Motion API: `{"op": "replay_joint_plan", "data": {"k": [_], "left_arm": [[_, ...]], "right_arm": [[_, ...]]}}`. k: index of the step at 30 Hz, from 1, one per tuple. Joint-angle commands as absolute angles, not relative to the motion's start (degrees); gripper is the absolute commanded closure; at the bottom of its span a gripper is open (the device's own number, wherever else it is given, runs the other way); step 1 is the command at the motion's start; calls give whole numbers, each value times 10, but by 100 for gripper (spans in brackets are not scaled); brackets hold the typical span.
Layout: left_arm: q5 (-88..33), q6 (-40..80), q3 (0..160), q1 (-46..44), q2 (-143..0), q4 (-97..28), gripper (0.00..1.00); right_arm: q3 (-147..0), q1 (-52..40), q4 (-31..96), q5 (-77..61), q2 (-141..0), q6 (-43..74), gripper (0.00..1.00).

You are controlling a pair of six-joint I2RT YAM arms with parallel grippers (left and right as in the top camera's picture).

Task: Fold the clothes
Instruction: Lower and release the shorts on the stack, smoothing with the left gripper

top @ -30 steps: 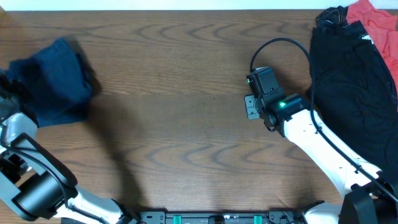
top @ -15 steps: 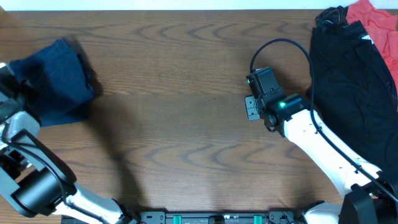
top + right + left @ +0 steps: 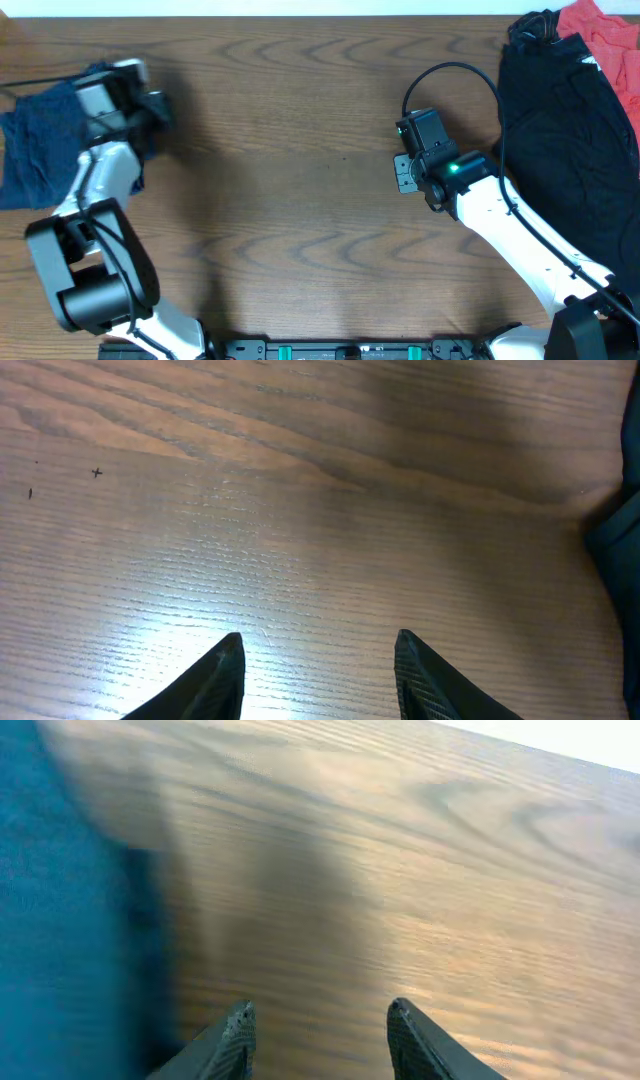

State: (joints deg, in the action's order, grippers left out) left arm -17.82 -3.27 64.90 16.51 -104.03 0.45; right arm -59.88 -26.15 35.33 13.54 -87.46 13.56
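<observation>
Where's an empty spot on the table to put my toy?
The bare wood in the middle, between the left arm and right arm, is free. Crowded: blue cloth at the left edge, black clothes and red cloth on the right.

The blue garment (image 3: 60, 920) is blurred and cut off by the frame edge.

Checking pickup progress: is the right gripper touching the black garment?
Apart. The overhead view shows bare table between the right gripper and the black garment; the right wrist view shows open, empty jaws.
</observation>
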Motion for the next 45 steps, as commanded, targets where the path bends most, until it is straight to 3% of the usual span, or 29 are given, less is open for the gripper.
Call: {"op": "replay_joint_plan", "data": {"k": [1,5,7,13,21,33,40,45], "left_arm": [[-93,-27,659,147,-1037,-22,56],[-43,-27,659,141,-1041,-69,57],[-16,-24,659,145,-1041,-97,63],[57,44,659,148,-1041,-241,70],[167,84,659,148,-1038,-283,76],[213,131,659,140,-938,-307,80],[219,133,653,153,-952,-306,80],[117,132,653,150,-956,-306,80]], "right_arm": [[-599,-257,354,141,-867,133,53],[-599,-257,354,142,-867,132,53],[-599,-257,354,142,-867,132,53],[-599,-257,354,142,-867,132,52],[-599,-257,354,142,-867,132,52],[-599,-257,354,142,-867,132,51],[-599,-257,354,142,-867,132,51],[-599,-257,354,142,-867,132,51]]}}
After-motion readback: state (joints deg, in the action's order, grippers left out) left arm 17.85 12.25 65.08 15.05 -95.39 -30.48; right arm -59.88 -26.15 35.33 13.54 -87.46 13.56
